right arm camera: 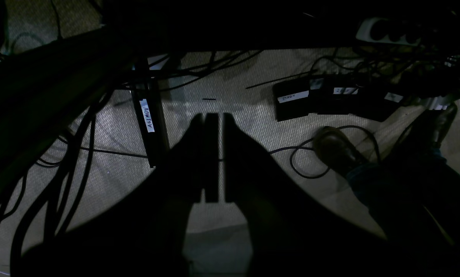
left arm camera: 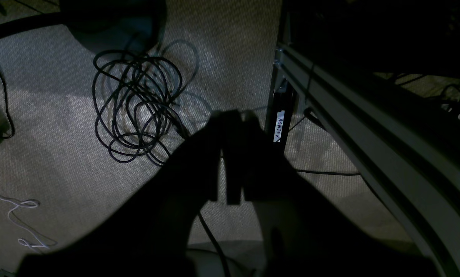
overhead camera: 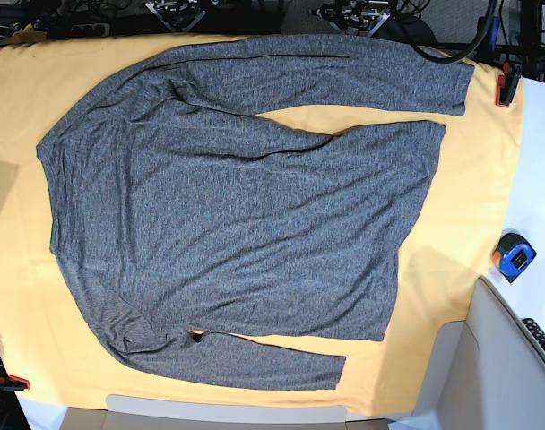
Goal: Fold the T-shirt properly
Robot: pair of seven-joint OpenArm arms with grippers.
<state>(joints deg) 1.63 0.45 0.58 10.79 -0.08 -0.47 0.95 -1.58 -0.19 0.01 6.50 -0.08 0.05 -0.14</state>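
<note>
both wrist views look past dark fingers pressed together: left hand (left arm camera: 232,157) and right hand (right arm camera: 211,154) hang over carpet, holding nothing. on the desk, the t-shirt (overhead camera: 237,215) lies spread flat on a yellow-orange cloth (overhead camera: 461,224), sleeves out along both long edges.

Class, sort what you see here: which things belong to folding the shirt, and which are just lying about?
Belongs to the job:
T-shirt
yellow cloth sheet under it

Lying about:
tape measure
red clamp
coiled black cable on the floor
</note>
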